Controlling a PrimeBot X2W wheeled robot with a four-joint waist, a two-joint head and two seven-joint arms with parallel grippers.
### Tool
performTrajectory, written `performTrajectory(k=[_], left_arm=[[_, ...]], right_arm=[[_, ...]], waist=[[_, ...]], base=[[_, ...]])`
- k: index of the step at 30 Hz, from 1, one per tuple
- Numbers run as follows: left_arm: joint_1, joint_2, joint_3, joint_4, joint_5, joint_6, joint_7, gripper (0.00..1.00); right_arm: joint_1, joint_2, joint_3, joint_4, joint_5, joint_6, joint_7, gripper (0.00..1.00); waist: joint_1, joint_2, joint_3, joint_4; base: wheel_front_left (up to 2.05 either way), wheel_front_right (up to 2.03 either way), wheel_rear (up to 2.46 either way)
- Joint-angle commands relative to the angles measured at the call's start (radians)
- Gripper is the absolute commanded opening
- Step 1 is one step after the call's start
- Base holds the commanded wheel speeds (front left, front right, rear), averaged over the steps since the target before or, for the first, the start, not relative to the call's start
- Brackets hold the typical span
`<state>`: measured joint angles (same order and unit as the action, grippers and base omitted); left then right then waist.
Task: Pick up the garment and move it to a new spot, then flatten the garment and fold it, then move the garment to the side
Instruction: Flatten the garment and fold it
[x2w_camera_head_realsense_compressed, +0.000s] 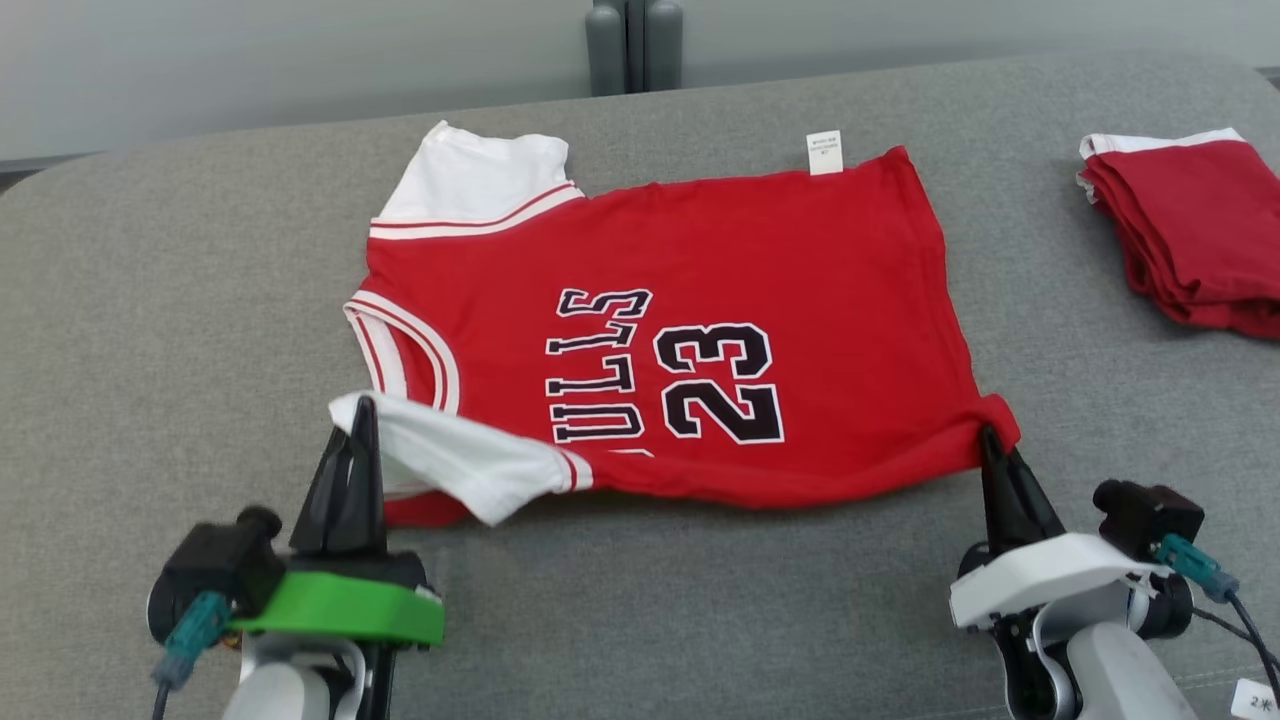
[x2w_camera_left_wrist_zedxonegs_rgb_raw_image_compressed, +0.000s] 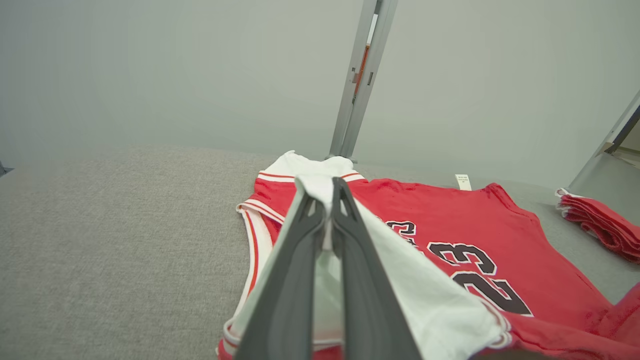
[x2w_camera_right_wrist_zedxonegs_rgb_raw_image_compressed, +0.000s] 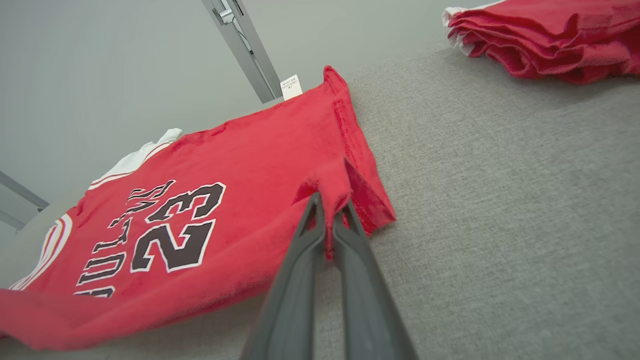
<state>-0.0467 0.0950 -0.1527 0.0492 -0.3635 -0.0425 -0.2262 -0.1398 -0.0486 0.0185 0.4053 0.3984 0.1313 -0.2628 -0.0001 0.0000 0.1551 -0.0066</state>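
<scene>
Jersey (x2w_camera_head_realsense_compressed: 700, 330), red with a black 23, lies spread across the middle of the grey cloth-covered counter (x2w_camera_head_realsense_compressed: 150, 300), its near edge raised at both ends. The left gripper (x2w_camera_head_realsense_compressed: 362, 408) has its jaws closed on the white sleeve (x2w_camera_head_realsense_compressed: 460, 460) at the near-left corner. The right gripper (x2w_camera_head_realsense_compressed: 990, 437) has its jaws pinched on the red hem corner (x2w_camera_head_realsense_compressed: 1003, 418). Both holds look thin, so cloth could slip out if the arms rise unevenly or pull apart, skewing the fold. The sleeve alone might lift, leaving the body behind.

Print on jersey (x2w_camera_head_realsense_compressed: 800, 300) tag (x2w_camera_head_realsense_compressed: 825, 152) too small to read; red fold hides lettering's first letter; far-right pile (x2w_camera_head_realsense_compressed: 1190, 230) cut by edge
</scene>
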Motion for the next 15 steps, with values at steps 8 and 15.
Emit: performTrajectory(k=[8, 15], left_arm=[[-0.283, -0.004, 0.008, 0.214, 0.032, 0.006, -0.025, 0.0], [-0.388, -0.005, 0.026, 0.33, 0.058, 0.004, -0.04, 0.0]], right_arm=[[-0.169, -0.003, -0.012, 0.039, -0.015, -0.001, -0.003, 0.0], [-0.239, -0.003, 0.0, 0.072, -0.015, -0.001, -0.003, 0.0]], waist=[[0.0001, 0.0, 0.131, -0.047], [0.0001, 0.0, 0.182, -0.06]], base=[[0.0, 0.0, 0.0], [0.0, 0.0, 0.0]])
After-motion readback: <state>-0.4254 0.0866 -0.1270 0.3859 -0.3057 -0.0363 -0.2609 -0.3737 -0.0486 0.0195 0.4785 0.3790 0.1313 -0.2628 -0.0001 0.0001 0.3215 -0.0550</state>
